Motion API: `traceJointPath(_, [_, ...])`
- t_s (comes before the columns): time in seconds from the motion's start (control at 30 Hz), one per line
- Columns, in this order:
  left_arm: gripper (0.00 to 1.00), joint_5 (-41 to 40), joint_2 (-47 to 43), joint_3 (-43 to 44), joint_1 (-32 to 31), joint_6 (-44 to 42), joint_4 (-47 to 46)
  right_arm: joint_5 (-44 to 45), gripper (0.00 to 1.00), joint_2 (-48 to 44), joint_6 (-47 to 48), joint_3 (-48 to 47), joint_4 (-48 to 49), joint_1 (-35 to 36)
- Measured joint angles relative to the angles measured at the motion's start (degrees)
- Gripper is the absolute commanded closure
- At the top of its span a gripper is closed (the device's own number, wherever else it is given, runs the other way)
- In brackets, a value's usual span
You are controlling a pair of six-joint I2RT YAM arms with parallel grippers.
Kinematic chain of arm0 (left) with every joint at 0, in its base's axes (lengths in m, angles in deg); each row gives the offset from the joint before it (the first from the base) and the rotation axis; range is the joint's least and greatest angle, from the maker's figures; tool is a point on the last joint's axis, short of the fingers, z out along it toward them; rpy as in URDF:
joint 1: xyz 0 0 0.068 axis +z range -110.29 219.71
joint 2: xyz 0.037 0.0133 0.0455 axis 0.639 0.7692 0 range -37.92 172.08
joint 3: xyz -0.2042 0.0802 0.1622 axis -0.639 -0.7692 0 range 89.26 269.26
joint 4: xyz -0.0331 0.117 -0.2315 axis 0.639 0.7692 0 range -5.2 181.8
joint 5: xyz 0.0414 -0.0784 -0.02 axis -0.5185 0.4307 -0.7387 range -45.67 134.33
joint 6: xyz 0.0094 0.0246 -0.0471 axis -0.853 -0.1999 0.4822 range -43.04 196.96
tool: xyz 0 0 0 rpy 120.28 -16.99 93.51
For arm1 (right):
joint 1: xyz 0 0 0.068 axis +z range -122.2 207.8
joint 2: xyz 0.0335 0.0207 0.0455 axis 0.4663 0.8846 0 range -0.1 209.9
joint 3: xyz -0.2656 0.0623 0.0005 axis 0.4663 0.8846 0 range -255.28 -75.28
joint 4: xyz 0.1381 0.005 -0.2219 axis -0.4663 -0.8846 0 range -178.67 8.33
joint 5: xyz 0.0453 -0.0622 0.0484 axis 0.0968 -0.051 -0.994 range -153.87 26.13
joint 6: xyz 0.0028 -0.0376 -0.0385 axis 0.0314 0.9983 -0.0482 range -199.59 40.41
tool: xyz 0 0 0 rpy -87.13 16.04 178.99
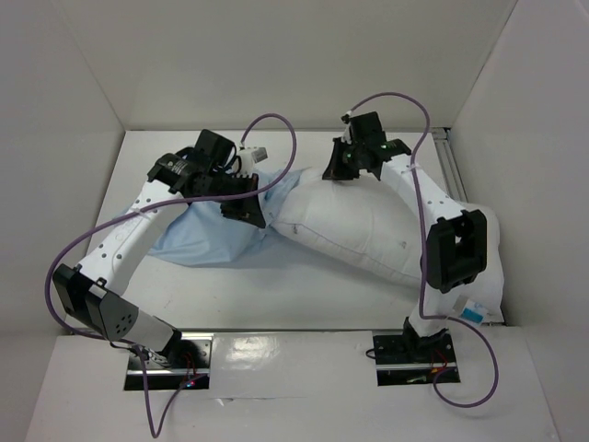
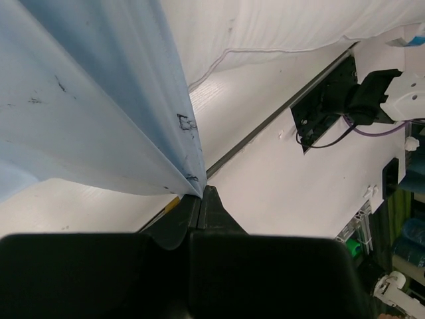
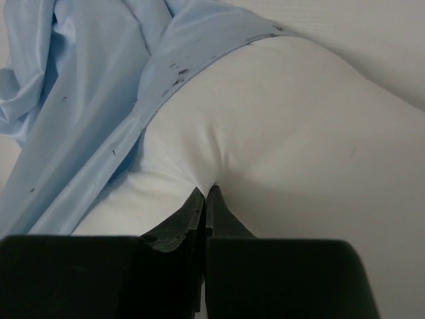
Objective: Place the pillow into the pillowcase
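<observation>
Left hand (image 2: 201,193) pinches the pillowcase (image 2: 86,100) edge; right hand (image 3: 207,193) pinches the pillow (image 3: 299,146), whose end the pillowcase overlaps.

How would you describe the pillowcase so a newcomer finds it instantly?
Start at the white table and find the big white pillow lying across its right half. Just left of it, gripped by the left tool, lies the pillowcase. It's thin, wrinkled and light blue, not plump and white.
</observation>
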Motion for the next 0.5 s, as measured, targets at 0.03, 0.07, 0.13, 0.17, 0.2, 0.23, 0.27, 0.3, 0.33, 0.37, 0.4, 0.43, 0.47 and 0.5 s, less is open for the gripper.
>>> traceJointPath(0.03, [1.00, 0.26, 0.00, 0.02, 0.00, 0.07, -0.07, 1.51, 1.00, 0.17, -0.13, 0.11, 0.44, 1.27])
traceJointPath(0.07, [1.00, 0.61, 0.02, 0.15, 0.00, 0.13, -0.02, 3.41, 1.00, 0.13, -0.26, 0.57, 1.29, 2.89])
traceJointPath(0.13, [1.00, 1.27, 0.17, 0.66, 0.00, 0.28, -0.02, 6.16, 1.00, -0.79, -0.44, 2.47, 3.41, 5.97])
traceJointPath(0.17, [1.00, 1.51, 0.31, 0.98, 0.00, 0.33, -0.04, 7.82, 1.00, -1.75, -0.68, 4.15, 4.61, 7.80])
traceJointPath(0.2, [1.00, 1.77, 0.57, 1.33, 0.00, 0.42, 0.00, 9.22, 1.00, -3.04, -0.92, 6.32, 5.88, 9.53])
traceJointPath(0.23, [1.00, 2.10, 0.87, 1.55, 0.00, 0.44, -0.02, 10.36, 1.00, -4.48, -1.22, 8.39, 6.82, 10.80])
traceJointPath(0.27, [0.84, 2.58, 1.20, 1.68, 0.00, 0.39, 0.00, 11.47, 1.00, -6.25, -1.53, 10.54, 7.56, 11.98])
traceJointPath(0.3, [0.70, 2.99, 1.66, 1.68, 0.00, 0.28, 0.09, 12.33, 1.00, -8.15, -1.99, 12.72, 8.26, 13.03])
traceJointPath(0.33, [0.56, 3.43, 2.21, 1.73, 0.00, 0.09, 0.33, 12.87, 1.00, -10.27, -2.40, 14.99, 8.94, 13.79])
traceJointPath(0.37, [0.46, 3.96, 2.78, 1.86, 0.00, -0.04, 0.44, 13.00, 1.00, -12.17, -2.82, 16.85, 9.18, 14.14])
traceJointPath(0.4, [0.33, 4.31, 3.37, 2.08, 0.00, -0.07, 0.46, 13.07, 1.00, -13.66, -3.21, 18.34, 9.25, 14.36])
traceJointPath(0.43, [0.27, 4.33, 3.96, 2.38, 0.00, -0.07, 0.44, 13.22, 1.00, -14.82, -3.56, 19.58, 9.40, 14.40])
traceJointPath(0.47, [0.23, 4.20, 4.42, 2.75, -0.02, -0.07, 0.48, 13.35, 1.00, -15.43, -3.72, 20.31, 9.44, 14.40])
traceJointPath(0.5, [0.19, 3.67, 4.85, 3.37, -0.07, 0.02, 0.74, 13.60, 1.00, -15.67, -3.89, 20.85, 9.57, 14.36])
